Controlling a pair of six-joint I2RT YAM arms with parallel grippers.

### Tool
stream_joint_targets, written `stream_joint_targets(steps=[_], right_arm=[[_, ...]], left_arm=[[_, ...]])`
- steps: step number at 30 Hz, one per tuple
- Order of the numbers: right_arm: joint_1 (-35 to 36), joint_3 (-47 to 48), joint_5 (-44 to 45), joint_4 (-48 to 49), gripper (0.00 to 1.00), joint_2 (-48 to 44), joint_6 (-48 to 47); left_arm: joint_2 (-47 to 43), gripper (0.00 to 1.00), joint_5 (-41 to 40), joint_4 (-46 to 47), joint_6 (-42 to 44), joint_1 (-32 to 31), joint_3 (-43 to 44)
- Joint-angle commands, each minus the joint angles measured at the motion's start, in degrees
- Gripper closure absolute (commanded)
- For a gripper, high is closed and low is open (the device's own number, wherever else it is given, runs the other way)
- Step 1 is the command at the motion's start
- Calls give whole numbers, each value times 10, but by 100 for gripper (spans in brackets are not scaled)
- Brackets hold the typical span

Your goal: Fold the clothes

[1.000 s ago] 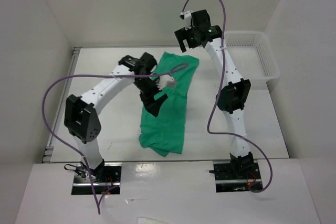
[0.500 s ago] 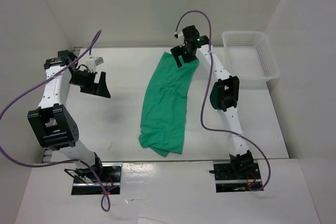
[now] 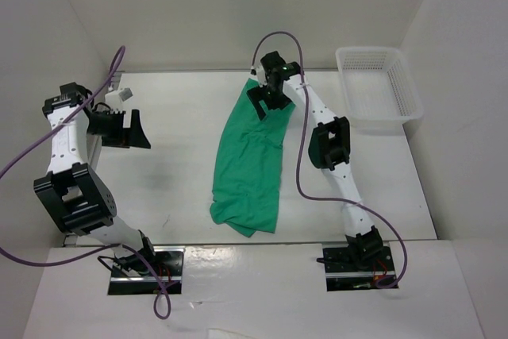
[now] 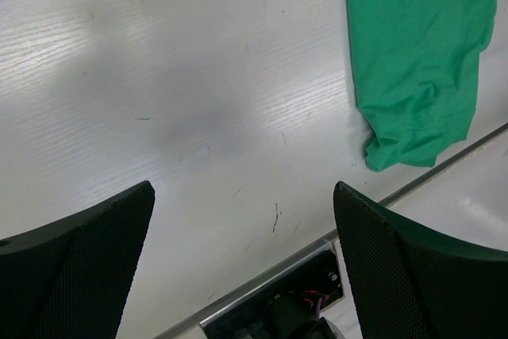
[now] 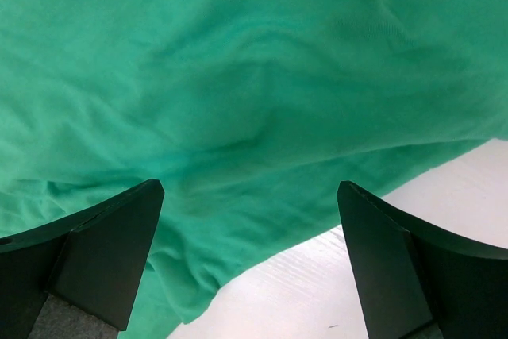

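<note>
Surface: white wood-grain desk [image 3: 175,188], scuffed, enclosed by plain white walls [image 3: 198,13].
Shirt: emerald-green short-sleeved T-shirt [image 3: 250,168], a long rumpled strip, lying near the white plastic mesh basket [image 3: 405,105].
My right end effector [image 3: 267,107]: fingers apart, over the shirt's basket-side end.
My left end effector [image 3: 123,134]: fingers apart, empty, far beyond the shirt.

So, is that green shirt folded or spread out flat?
Partly folded. The T-shirt lies as a long narrow band on the table, no sleeves showing, its near end bunched.
</note>
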Motion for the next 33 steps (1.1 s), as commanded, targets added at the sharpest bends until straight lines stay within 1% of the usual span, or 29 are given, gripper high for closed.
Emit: stream_joint_targets(steps=[1, 5, 10, 12, 18, 24, 27, 33], right_arm=[[-3, 8, 1, -29, 1, 9, 13], [-3, 8, 18, -23, 1, 29, 19], [-3, 37, 29, -18, 1, 53, 24], [-3, 50, 44, -18, 1, 73, 19], [-16, 80, 51, -7, 1, 105, 0], [-42, 107, 107, 16, 1, 123, -16], [-42, 130, 141, 32, 1, 130, -37], [-37, 185, 170, 48, 1, 167, -72]], left_arm=[[3, 1, 16, -7, -8, 4, -5], [8, 1, 16, -12, -8, 4, -10], [8, 1, 3, -12, -8, 4, -22], [8, 1, -9, -12, -8, 4, -27], [8, 1, -9, -24, -8, 4, -16], [19, 1, -9, -24, -8, 4, -5], [29, 1, 2, -29, -8, 4, 0], [41, 1, 8, -40, -14, 4, 14]])
